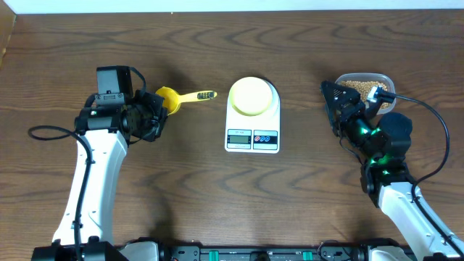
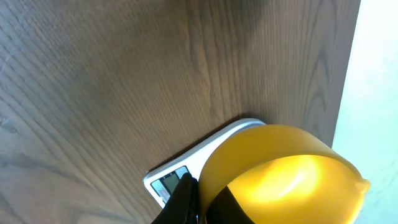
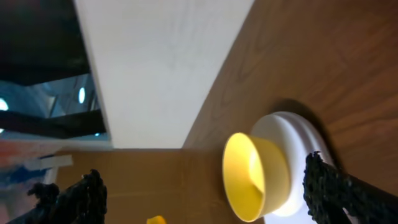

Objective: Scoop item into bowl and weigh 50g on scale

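At the middle of the dark brown wood-grain table [image 1: 217, 188]: white rectangular digital kitchen scale [image 1: 252, 138], with a small grey display and three buttons on the front edge; digits too small to read. On its platform, centred and upright: small round pale-yellow bowl [image 1: 252, 96].

Left of the scale, near but apart from it: yellow plastic long-handled scoop [image 1: 190, 96], cup to the left, handle pointing right toward the scale; held well up off the table. Left pincer [image 1: 158, 110] at the cup end; narrow, pinching the scoop's cup wall; in the left wrist view, a strip of yellow rim between the two black fingers [image 2: 180, 202], with the scale's display corner just behind the cup.

Right of the scale, well apart and toward the far edge: clear rounded-rectangular plastic container [image 1: 388, 78], holding the many small round tan-beige beans [image 1: 357, 85]; every visible bean inside it. Right pincer [image 1: 335, 107] just beside the container's left side, between it and the scale; wide apart, gripping nothing; in the right wrist view, one black finger at each edge of the frame, bowl and scale platform in the gap beyond.
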Tool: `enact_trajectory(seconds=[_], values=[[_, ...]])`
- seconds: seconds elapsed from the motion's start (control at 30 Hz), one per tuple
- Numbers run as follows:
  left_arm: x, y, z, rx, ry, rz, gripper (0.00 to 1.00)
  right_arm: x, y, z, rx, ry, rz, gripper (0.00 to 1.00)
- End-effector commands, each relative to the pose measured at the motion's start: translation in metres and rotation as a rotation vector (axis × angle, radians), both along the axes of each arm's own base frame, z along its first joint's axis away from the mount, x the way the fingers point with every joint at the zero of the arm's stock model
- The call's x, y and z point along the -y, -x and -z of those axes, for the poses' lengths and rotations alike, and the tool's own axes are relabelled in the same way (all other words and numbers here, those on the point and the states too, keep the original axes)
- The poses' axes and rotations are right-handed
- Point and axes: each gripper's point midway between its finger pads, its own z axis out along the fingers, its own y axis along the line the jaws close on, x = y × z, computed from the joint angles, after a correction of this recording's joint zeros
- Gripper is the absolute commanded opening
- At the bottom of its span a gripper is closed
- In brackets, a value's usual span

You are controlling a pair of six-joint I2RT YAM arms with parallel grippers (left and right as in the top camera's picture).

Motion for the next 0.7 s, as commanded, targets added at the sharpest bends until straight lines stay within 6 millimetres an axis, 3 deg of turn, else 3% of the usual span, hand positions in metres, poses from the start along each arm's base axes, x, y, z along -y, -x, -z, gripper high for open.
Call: enact_trajectory(seconds=[0.0, 0.3, 0.47, 0.67], values=[[0.002, -0.002, -0.010, 0.014, 0.026, -0.029, 0.08, -0.014, 0.001, -0.018, 0.072, 0.006, -0.049, 0.96], [0.002, -0.002, -0.010, 0.018, 0.018, -0.015, 0.08, -0.027, 0.003, -0.042, 0.187, 0.045, -0.129, 0.88], [0.005, -0.004, -0.011, 0.030, 0.011, 0.005, 0.08, -0.035, 0.004, -0.059, 0.245, 0.072, -0.185, 0.98], [0.024, -0.015, -0.019, 0.102, 0.002, 0.075, 0.08, -0.036, -0.002, -0.055, 0.191, 0.120, -0.203, 0.98]])
